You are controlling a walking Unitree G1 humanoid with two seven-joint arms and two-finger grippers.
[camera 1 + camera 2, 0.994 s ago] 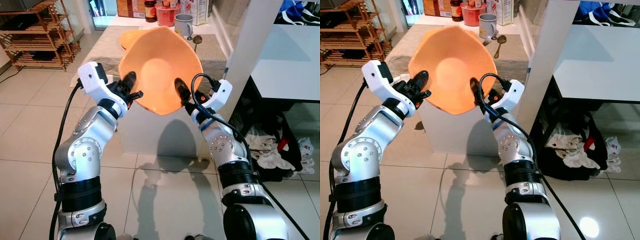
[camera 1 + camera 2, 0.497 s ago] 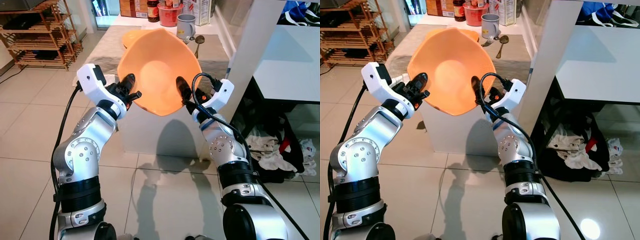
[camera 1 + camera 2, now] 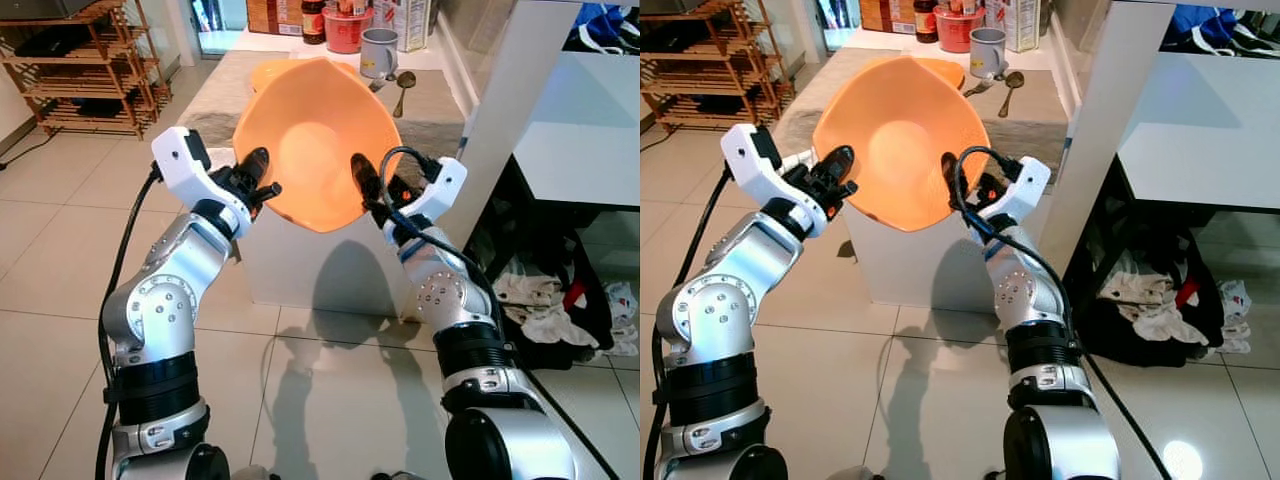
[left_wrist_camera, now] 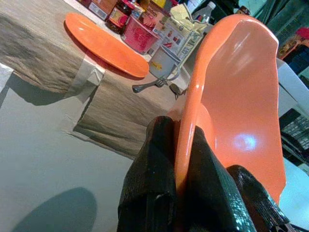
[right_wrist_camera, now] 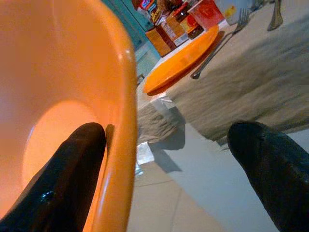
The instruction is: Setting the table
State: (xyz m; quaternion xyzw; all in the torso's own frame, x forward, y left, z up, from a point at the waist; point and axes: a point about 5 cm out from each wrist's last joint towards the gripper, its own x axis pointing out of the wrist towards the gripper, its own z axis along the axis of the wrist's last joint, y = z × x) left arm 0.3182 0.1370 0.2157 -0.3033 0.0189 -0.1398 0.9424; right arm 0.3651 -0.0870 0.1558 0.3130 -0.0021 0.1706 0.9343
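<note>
- The orange bowl [image 3: 315, 140] is held in the air between the two arms, tipped so its hollow faces the robot, just short of the near end of the white table [image 3: 300, 270] with its grey-brown cloth [image 3: 425, 100]
- The left gripper [image 3: 258, 180] is closed on the bowl's left rim; in the left wrist view its fingers [image 4: 159, 159] pinch the thin rim from both sides
- The right gripper [image 3: 362, 185] stands with its fingers spread: one finger [image 5: 67, 164] lies inside the bowl against the wall, the other [image 5: 270, 169] is well clear outside, so it props more than it grips
- Risk: with only one true pinch on a slick, thin rim, the bowl may pivot or slide out if the arms part or the robot jolts while stepping forward
- Risk: the bowl is steeply tilted; lowered like this it would land on its edge and rock or roll off the near end of the table
- Risk: farther along the cloth lie an orange plate [image 3: 945, 70], a fork [image 3: 980, 88] and a spoon [image 3: 1012, 84], with a grey mug [image 3: 987, 50] and a red tub [image 3: 960, 28] beyond; reaching too far could knock the cutlery or strike the plate
- Risk: the white pillar [image 3: 500, 110] stands close on the right, so a swing of the right arm could clip it
</note>
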